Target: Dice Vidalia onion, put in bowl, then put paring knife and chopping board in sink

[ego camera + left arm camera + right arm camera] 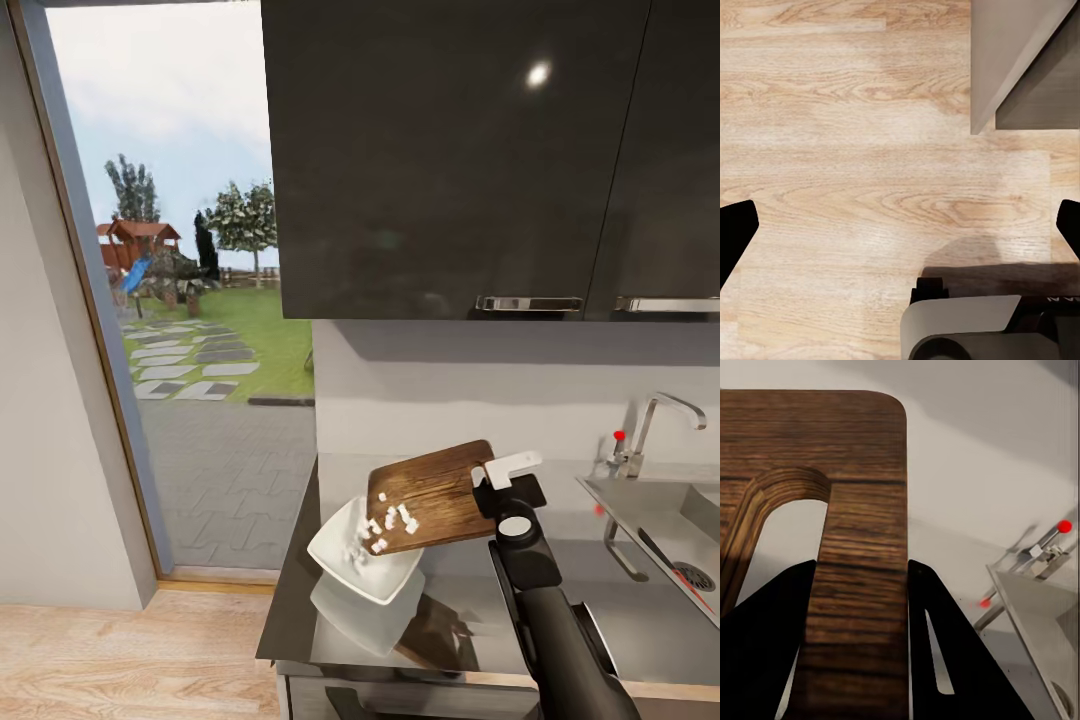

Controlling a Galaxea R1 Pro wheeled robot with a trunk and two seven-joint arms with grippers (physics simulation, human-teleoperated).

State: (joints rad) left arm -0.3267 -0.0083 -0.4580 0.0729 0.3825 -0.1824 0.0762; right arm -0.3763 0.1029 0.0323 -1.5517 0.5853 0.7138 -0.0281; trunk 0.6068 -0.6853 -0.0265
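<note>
Right end effector (859,585) pinches the chopping board (432,495), tilted over the bowl (360,556); diced onion (388,524) at its lower edge. Sink (640,510) nearby. Left end effector (900,225) spread over the floor (832,135).

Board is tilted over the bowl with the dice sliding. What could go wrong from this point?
1. The white onion pieces spread across the lower edge of the chopping board; those nearest its corner could miss the bowl and land on the countertop.
2. The bowl sits close to the countertop's left end, so strays might fall to the floor.
3. The right pincer grips only the handle bar, so the board may pivot.
</note>
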